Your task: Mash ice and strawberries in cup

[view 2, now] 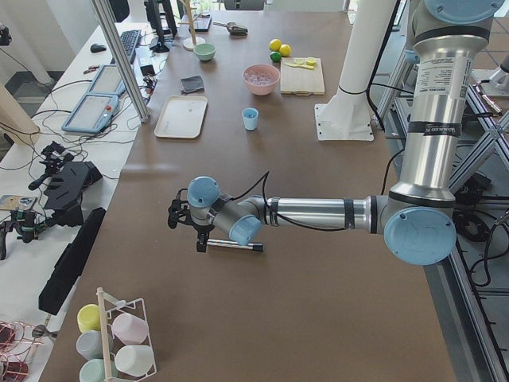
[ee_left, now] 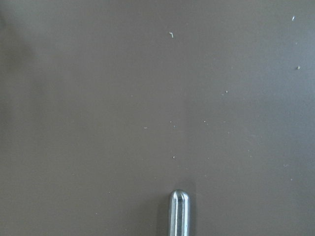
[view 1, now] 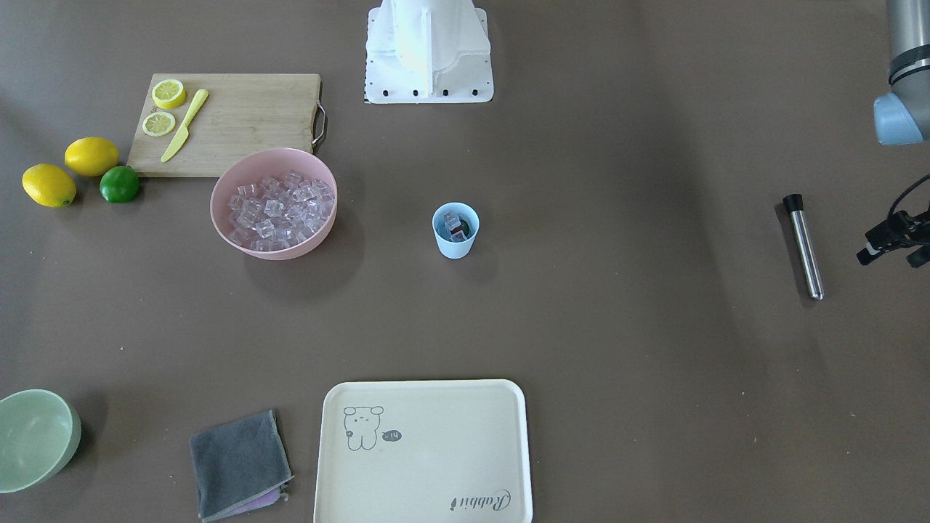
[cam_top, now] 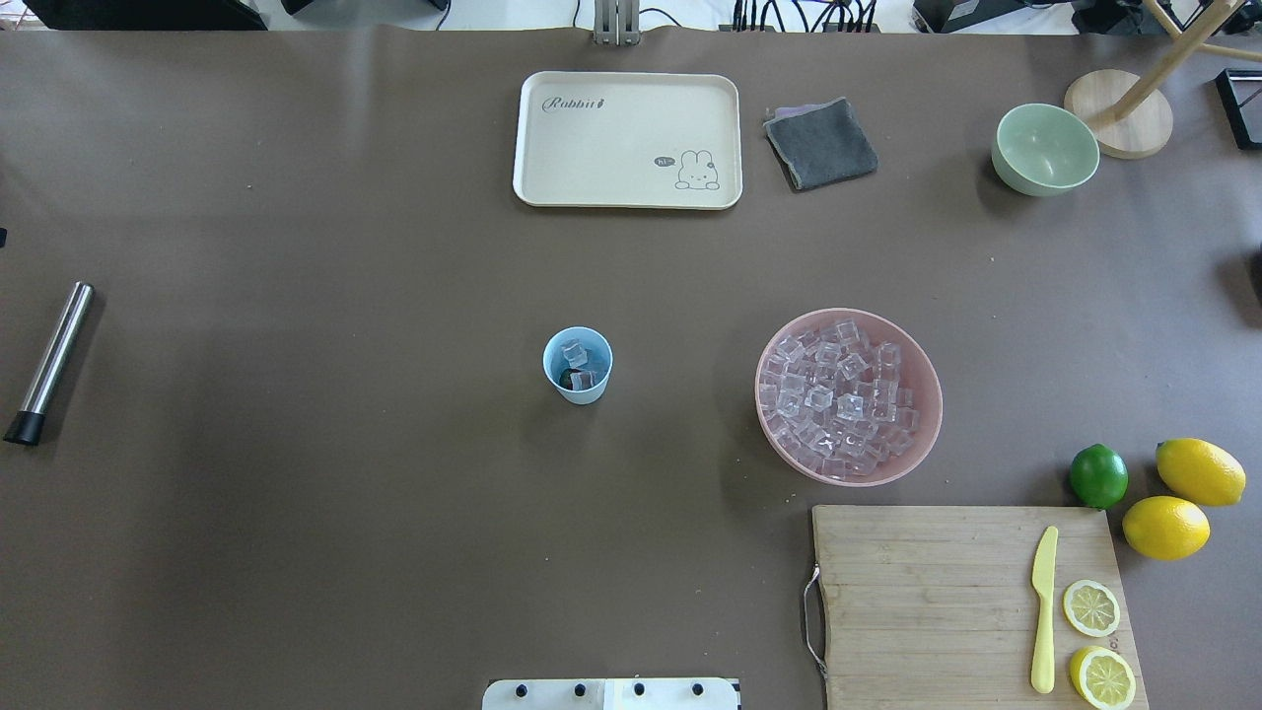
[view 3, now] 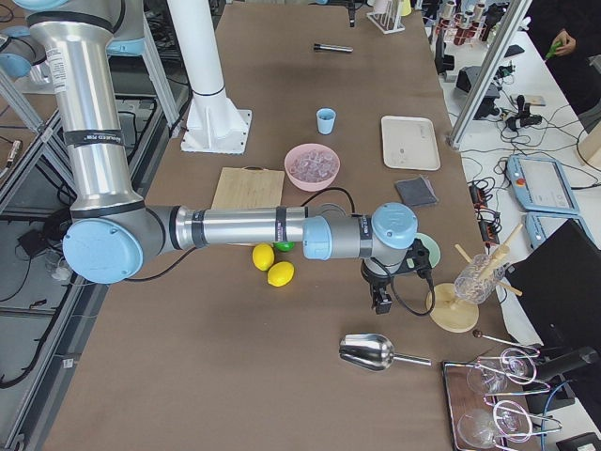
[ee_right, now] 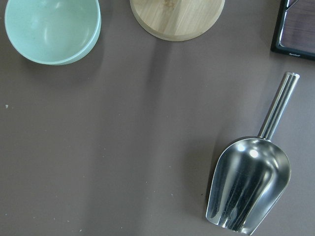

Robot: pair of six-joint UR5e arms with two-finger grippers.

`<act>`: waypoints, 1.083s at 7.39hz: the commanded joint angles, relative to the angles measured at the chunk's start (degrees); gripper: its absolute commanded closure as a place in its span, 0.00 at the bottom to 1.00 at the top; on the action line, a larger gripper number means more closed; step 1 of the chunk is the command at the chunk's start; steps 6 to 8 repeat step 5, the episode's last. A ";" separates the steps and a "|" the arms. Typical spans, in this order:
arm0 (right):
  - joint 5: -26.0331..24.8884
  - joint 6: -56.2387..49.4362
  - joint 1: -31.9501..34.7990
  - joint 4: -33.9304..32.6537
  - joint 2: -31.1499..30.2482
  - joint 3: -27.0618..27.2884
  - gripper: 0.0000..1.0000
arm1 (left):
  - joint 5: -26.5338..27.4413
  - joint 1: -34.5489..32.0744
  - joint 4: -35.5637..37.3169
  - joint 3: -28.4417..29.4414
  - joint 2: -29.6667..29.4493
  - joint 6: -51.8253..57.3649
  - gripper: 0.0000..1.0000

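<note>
The small pale blue cup [view 1: 455,231] stands upright in the middle of the table, also in the overhead view [cam_top: 577,365]. It holds a few clear ice cubes [view 1: 452,220] and a strawberry [view 1: 458,232], mostly hidden under them. A metal muddler [view 1: 803,245] with a black end lies flat far to the cup's side; its rounded tip shows in the left wrist view [ee_left: 179,211]. My left gripper [view 1: 895,240] hovers just beside the muddler; I cannot tell whether it is open. My right gripper [view 3: 383,299] shows only in the exterior right view, far from the cup; its state cannot be told.
A pink bowl [view 1: 290,250] full of ice [view 1: 280,211] stands near the cup. A cutting board [view 1: 232,123] with knife and lemon slices, two lemons and a lime [view 1: 119,184] lie beyond. A cream tray [view 1: 425,450], grey cloth [view 1: 236,465], green bowl [ee_right: 51,29] and metal scoop [ee_right: 248,189].
</note>
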 commanded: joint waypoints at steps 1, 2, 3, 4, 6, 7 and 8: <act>0.04 0.34 -0.21 0.05 -0.20 -0.09 0.00 | -1.62 -6.80 12.71 -9.31 0.10 8.09 0.02; 0.30 0.43 -0.21 0.05 -0.63 -0.09 0.00 | -1.46 -10.04 18.00 -12.84 0.88 14.04 0.02; 0.48 0.43 -0.21 0.05 -0.64 -0.09 0.00 | -0.76 -11.81 18.14 -13.92 3.59 19.67 0.02; 0.57 0.43 -0.21 0.05 -0.64 -0.09 0.00 | -0.75 -12.00 18.22 -13.93 3.70 21.03 0.02; 0.57 0.43 -0.21 0.05 -0.64 -0.09 0.00 | -1.01 -12.70 18.40 -13.93 3.70 21.04 0.02; 0.57 0.43 -0.21 0.05 -0.64 -0.09 0.00 | -1.01 -12.70 18.40 -13.93 3.70 21.04 0.02; 0.57 0.43 -0.21 0.05 -0.64 -0.09 0.00 | -1.01 -12.70 18.40 -13.93 3.70 21.04 0.02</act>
